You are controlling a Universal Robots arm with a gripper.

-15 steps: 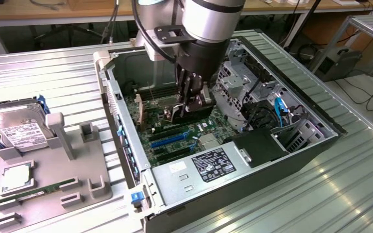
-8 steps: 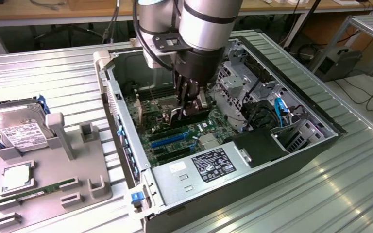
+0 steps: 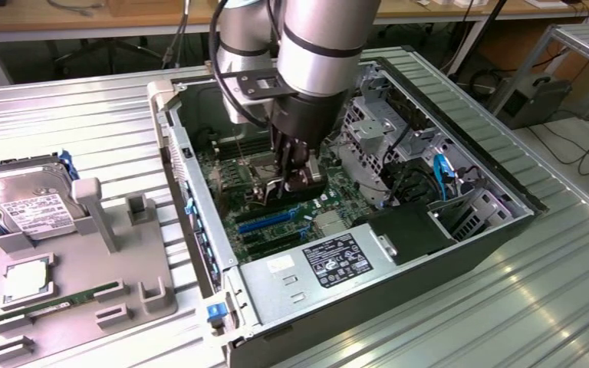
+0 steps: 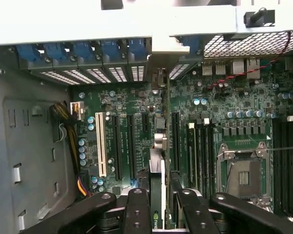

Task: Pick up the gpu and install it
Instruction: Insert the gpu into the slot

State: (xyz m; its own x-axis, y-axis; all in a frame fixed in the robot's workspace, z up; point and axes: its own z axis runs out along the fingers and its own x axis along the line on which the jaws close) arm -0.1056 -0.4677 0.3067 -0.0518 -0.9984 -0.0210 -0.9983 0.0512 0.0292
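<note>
While our pincer (image 4: pixel 161 197) is clamped on the gpu (image 4: pixel 156 217), we hold the card edge-on, close over the motherboard (image 4: pixel 136 97) and its long slots (image 4: pixel 131 146). We judge the installing step is in hand; seating calls for the card's edge square over one slot.

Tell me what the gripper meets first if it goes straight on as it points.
The gripper holds the graphics card ahead of it; that would meet the motherboard first, among the slots. Depth is unclear.
</note>
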